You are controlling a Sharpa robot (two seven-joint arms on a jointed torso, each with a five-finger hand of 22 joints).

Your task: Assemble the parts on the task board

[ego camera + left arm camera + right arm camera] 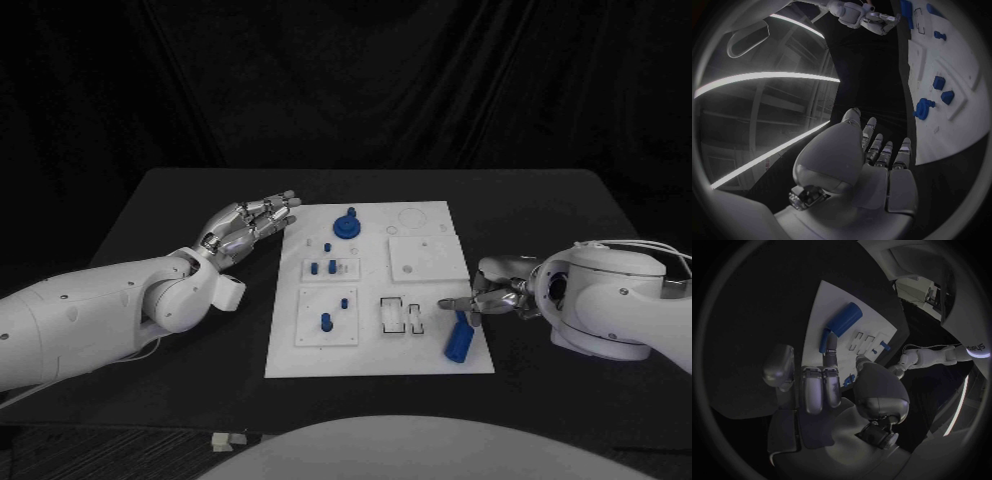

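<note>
White task board (pixel 433 360) flat at centre of black worktop (pixel 173 200), long side running away from the robot.

Left hand (pixel 248 226) off the board's far left edge, over bare worktop, fingers (pixel 879 150) straight and slightly apart, released, nothing in them. Not touching the board.

Right hand (pixel 498 296) at the board's near right edge. Fingers (pixel 831 355) at the long blue part (pixel 460 337), fingertip at or just against its upper end; cannot tell whether touching, pinching or merely near. Long blue part tilted at the near right corner of the board, one end thicker and rounded.

Round-headed blue part (pixel 346 222) standing at the far end of the board. Small blue parts (pixel 332 266) seated in the middle left panel; further small blue pieces (pixel 326 321) in the near left panel. Slotted recesses (pixel 392 314) just left of the long part.
</note>
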